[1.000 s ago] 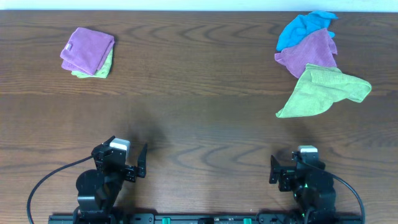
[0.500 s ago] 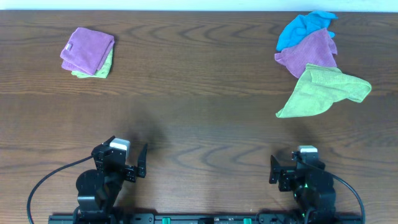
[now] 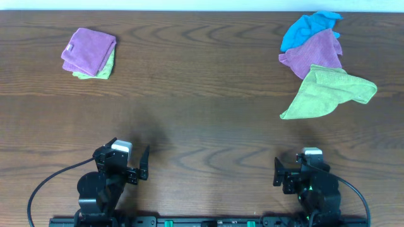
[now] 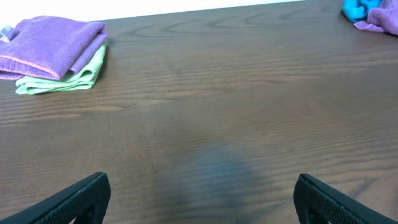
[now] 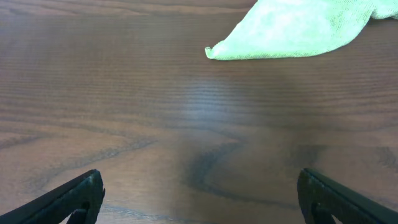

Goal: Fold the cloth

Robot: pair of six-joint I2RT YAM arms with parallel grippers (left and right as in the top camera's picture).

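Nothing is seen to have moved over the last second. On the table (image 3: 202,126), the cloth (image 3: 88,50) is found folded at far left, stacked on a folded lime-green cloth (image 3: 105,68), so the task is judged done. The left gripper (image 4: 202,182) and right gripper (image 5: 199,177) are held wide open, empty. The cloth's white tag (image 4: 6,31) is shown clearly only by the left wrist view.

Table (image 3: 202,120): dark wood.
Crumpled purple cloth (image 3: 315,52): on the table.
Blue cloth (image 3: 306,26): touching its far side.
Loose green cloth (image 3: 325,93): overlapping its near edge.
Folded green cloth (image 3: 106,68): well apart, leftward.
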